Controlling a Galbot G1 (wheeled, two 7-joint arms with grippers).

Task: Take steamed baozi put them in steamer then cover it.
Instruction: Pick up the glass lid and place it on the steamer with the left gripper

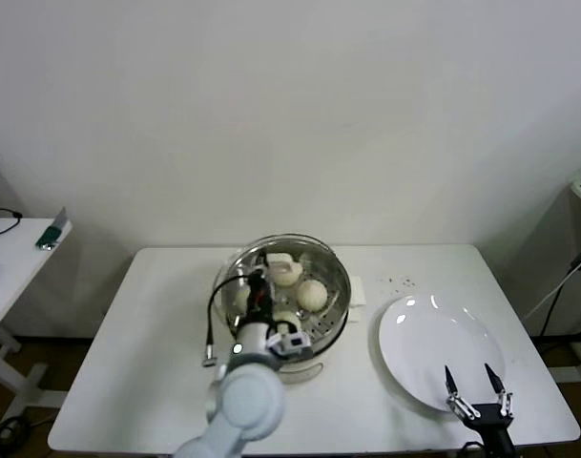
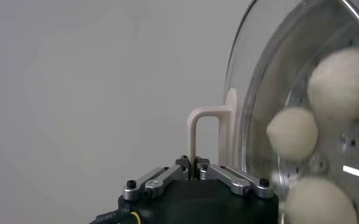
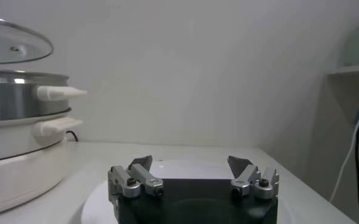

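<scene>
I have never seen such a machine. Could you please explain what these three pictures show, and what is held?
It is a robot with two arms; each ends in a two-fingered tool. One picture looks down from its head, the other two from cameras on its wrists. On the white table stand a steel steamer on a cream pot, with white buns inside, and an empty white plate. The left tool is shut on the handle of the glass lid, holding it just above the steamer, not yet set down. The right tool waits open over the plate's near edge, holding nothing.
</scene>
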